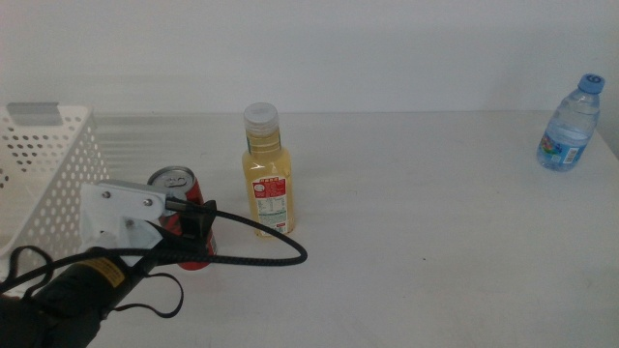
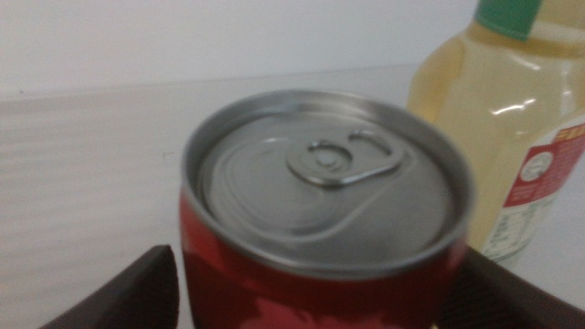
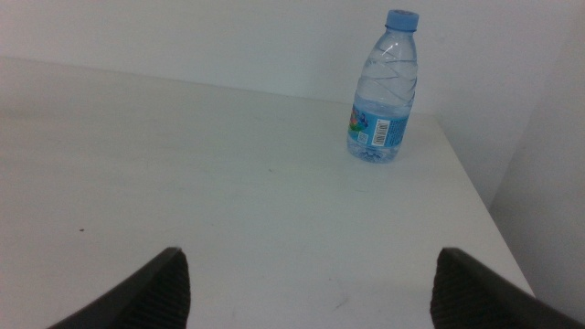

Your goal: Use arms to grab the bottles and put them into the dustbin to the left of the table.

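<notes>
Middle view: the left gripper [image 1: 198,220] comes in low from the near left, its dark jaws either side of the red soda can [image 1: 184,215], which stands upright on the table [image 1: 435,251] just beside the dustbin [image 1: 44,174]. The yellow-liquid bottle [image 1: 268,174] stands upright close to the can's far side, apart from it. The small water bottle [image 1: 571,124] sits well off at the far right corner. Whether the jaws press the can or merely bracket it, I cannot tell from here.

Left wrist view: the can [image 2: 324,219] fills the frame between the jaws, lid and pull tab up, unopened by the look of it. Each jaw shows at the can's flank; contact is hidden at the frame's edge. Judgement: a sealed can is stiff and fairly weighty, with a smooth painted wall that may slip; mid-body across the widest part is the sound hold. The yellow bottle [image 2: 498,137] stands near behind.

Right wrist view: the right gripper [image 3: 311,292] hangs over bare table, jaws wide apart, nothing between them. The water bottle [image 3: 384,87] stands upright ahead, near the table's corner. It looks light and thin-walled, likely to dent; grip its waist gently.
</notes>
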